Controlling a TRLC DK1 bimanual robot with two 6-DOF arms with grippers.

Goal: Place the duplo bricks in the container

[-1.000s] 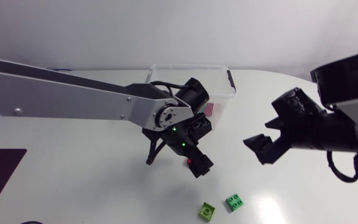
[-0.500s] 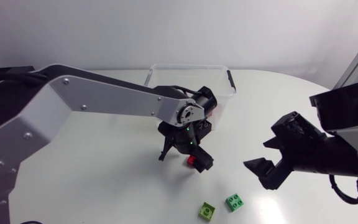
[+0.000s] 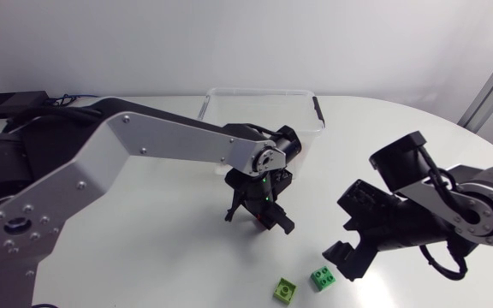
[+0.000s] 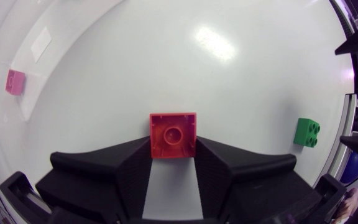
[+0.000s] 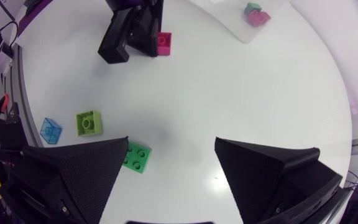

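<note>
My left gripper [image 3: 264, 219] stands on the table in front of the clear container [image 3: 259, 91], shut on a red brick [image 4: 173, 135] with one finger on each side. The right wrist view shows this same red brick [image 5: 164, 43] at the left gripper [image 5: 143, 34]. Two more bricks lie nearer the front edge, a dark green brick [image 3: 322, 277] and a lime brick [image 3: 285, 291]. My right gripper [image 3: 342, 229] hovers open just right of them; the dark green brick [image 5: 135, 157] lies by one fingertip of it [image 5: 171, 146].
Inside the container [image 5: 241, 31] lie a pink brick [image 5: 258, 18] and a teal one. The pink brick [image 4: 15, 81] also shows from the left wrist. A translucent blue brick [image 5: 50, 129] sits near the lime brick [image 5: 89, 122], close to the table edge.
My left gripper came down on the red brick and shut on it. My right arm dropped lower and moved toward the green bricks, still open.
</note>
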